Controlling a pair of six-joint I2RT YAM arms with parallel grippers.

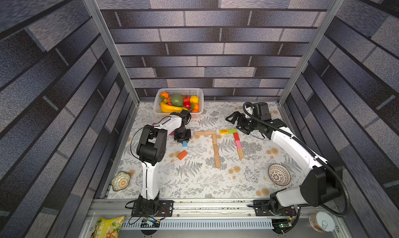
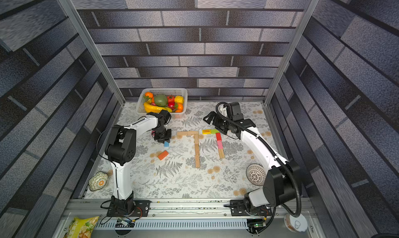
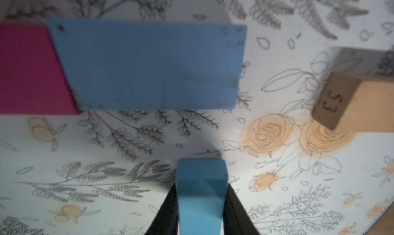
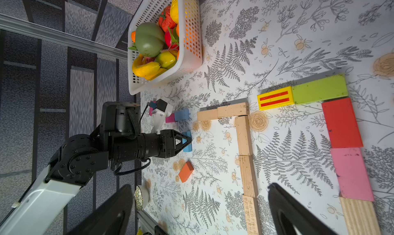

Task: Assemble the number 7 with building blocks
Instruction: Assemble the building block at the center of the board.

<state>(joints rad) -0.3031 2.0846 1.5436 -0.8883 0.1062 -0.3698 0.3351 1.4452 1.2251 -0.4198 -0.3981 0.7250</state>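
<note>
My left gripper (image 1: 183, 140) (image 3: 201, 189) points down at the table, shut on a light blue block (image 1: 185, 144) (image 3: 201, 193) lying front to back. Past it in the left wrist view lie another blue block (image 3: 149, 67) and a magenta block (image 3: 32, 69). An orange block (image 1: 182, 155) lies loose nearer the front. A tan wooden 7 (image 1: 215, 149) lies mid-table. To its right lies a coloured 7: yellow striped (image 1: 224, 131), green (image 1: 232, 131), red (image 1: 236, 136), pink (image 1: 238, 145) and a striped tan block (image 1: 241, 153). My right gripper (image 1: 232, 118) (image 4: 200, 212) hovers open behind the coloured 7, empty.
A white basket (image 1: 200, 96) of toy fruit stands at the back wall, just behind the left arm. A patterned dish (image 1: 120, 181) sits front left and an overturned woven bowl (image 1: 279, 174) front right. A snack bag (image 1: 108, 226) and a cup (image 1: 321, 221) lie beyond the front rail.
</note>
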